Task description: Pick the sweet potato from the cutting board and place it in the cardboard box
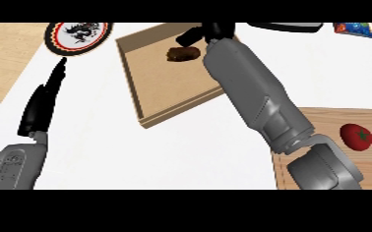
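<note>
two hands showed. the right hand (196, 33) hung over the box (156, 101), fingers spread just beside the potato (183, 54) lying inside; its forearm hid the box's right wall. the left hand (44, 101) rested straight-fingered at left. the board (320, 123), cut off at right, carried a tomato (356, 136).
</note>
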`<control>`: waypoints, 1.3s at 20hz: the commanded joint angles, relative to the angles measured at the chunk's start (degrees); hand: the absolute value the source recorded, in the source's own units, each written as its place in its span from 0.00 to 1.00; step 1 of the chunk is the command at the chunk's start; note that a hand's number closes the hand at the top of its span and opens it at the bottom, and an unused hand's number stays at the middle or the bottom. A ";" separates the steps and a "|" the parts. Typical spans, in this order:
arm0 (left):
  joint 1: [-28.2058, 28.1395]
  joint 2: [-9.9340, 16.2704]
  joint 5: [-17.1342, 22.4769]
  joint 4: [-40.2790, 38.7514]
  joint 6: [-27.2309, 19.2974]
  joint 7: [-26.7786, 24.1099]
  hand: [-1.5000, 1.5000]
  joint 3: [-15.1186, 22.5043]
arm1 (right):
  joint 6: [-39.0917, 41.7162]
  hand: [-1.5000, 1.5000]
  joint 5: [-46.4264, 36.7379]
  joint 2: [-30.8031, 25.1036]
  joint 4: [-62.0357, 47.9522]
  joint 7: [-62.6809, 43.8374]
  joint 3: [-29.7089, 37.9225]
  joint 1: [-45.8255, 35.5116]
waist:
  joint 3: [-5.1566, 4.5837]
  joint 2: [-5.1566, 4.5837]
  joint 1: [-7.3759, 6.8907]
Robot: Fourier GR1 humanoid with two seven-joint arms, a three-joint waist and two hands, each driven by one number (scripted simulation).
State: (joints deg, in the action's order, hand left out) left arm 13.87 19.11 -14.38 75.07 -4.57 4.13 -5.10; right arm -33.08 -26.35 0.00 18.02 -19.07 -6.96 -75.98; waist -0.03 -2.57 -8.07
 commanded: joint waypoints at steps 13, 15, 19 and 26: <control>-3.07 1.54 0.51 -0.01 -1.27 0.42 0.50 -3.72 | -8.67 0.00 14.46 -0.54 5.52 25.60 13.08 5.44 | 0.08 1.50 5.35; -6.23 -0.52 -0.51 0.19 -2.96 -1.99 0.50 -2.72 | -7.29 0.00 15.98 -2.89 5.48 26.80 15.11 5.52 | 0.06 1.67 5.73; -9.13 1.64 1.04 3.54 -0.63 -0.41 0.50 -4.66 | -4.74 0.00 15.70 -5.89 6.31 27.96 14.94 9.99 | 0.05 2.36 7.01; -9.03 1.15 0.31 1.61 -1.85 -1.52 0.50 -6.06 | 3.74 0.00 15.38 -11.46 22.63 22.16 10.84 21.74 | 0.00 3.08 9.32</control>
State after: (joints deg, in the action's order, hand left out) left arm 4.91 20.47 -13.53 78.69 -5.29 4.73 -10.12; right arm -33.82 -11.02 -8.73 33.11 5.13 5.62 -59.78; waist 0.01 0.22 0.21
